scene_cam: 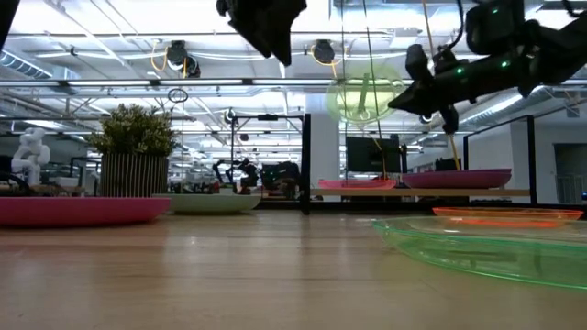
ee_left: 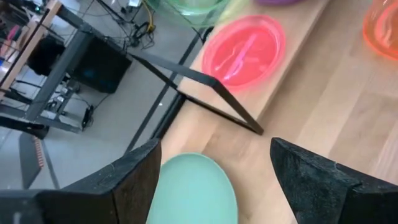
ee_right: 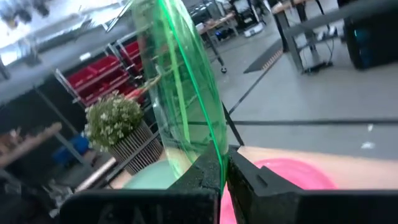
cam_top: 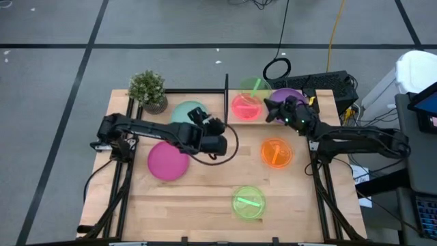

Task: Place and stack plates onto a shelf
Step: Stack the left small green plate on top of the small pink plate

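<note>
On the shelf [cam_top: 314,117] at the table's far right lie a pink plate [cam_top: 246,106] and a purple plate [cam_top: 292,94]. Its black upright panel [cam_top: 227,96] is at its left end. My right gripper [cam_top: 268,104] is shut on a translucent green plate [cam_top: 255,85] held up over the shelf. My left gripper [cam_top: 217,127] hangs open with nothing between its fingers, above the table by a teal plate [cam_top: 183,111]. The teal plate, a magenta plate [cam_top: 167,162], an orange plate [cam_top: 276,152] and another green plate [cam_top: 249,203] lie flat on the table. My right gripper pinches the green plate's rim [ee_right: 214,163] between its two fingers. The fingers lie about level and come from the table's right side. The plate is lifted clear and stands nearly on edge, rising above the fingers [ee_right: 249,177] over the pink plate [ee_right: 292,174].
A potted plant [cam_top: 148,90] stands at the table's far left corner, close to the teal plate. A keyboard [cam_top: 328,83] and cables lie behind the shelf. Bare wood shows along the near edge left of the green plate.
</note>
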Tool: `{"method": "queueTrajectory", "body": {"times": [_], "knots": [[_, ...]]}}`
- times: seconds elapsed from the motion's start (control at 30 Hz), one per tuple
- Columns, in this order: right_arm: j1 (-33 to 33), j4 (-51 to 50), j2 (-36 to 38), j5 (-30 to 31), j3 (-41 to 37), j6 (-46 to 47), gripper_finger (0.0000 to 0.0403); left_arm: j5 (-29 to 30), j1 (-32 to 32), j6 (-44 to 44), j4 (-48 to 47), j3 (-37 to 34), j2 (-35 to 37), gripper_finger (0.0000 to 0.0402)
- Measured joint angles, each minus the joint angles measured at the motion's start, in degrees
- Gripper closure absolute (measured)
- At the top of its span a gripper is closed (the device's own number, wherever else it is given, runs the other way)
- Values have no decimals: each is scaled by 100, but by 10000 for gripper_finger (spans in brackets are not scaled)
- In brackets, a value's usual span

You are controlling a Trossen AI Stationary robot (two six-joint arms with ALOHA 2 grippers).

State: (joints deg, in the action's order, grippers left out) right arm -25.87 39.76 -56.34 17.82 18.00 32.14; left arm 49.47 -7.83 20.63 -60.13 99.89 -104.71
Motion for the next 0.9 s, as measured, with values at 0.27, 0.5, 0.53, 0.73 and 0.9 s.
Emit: {"method": "queueTrajectory", "body": {"times": [0.27,0.5,0.53,0.73,0.9], "knots": [[7,311,-1050,30,0,796,403,3,-218,285,86,-592,7,96],[7,292,-1604,304,0,1260,389,4,-480,182,431,-592,56,96],[7,291,-1655,302,0,1265,386,-8,-520,156,471,-592,74,96],[9,309,-1756,308,0,1430,373,-36,-777,160,679,-588,167,96],[11,336,-1753,320,0,1474,355,-36,-963,223,782,-589,173,96]]}}
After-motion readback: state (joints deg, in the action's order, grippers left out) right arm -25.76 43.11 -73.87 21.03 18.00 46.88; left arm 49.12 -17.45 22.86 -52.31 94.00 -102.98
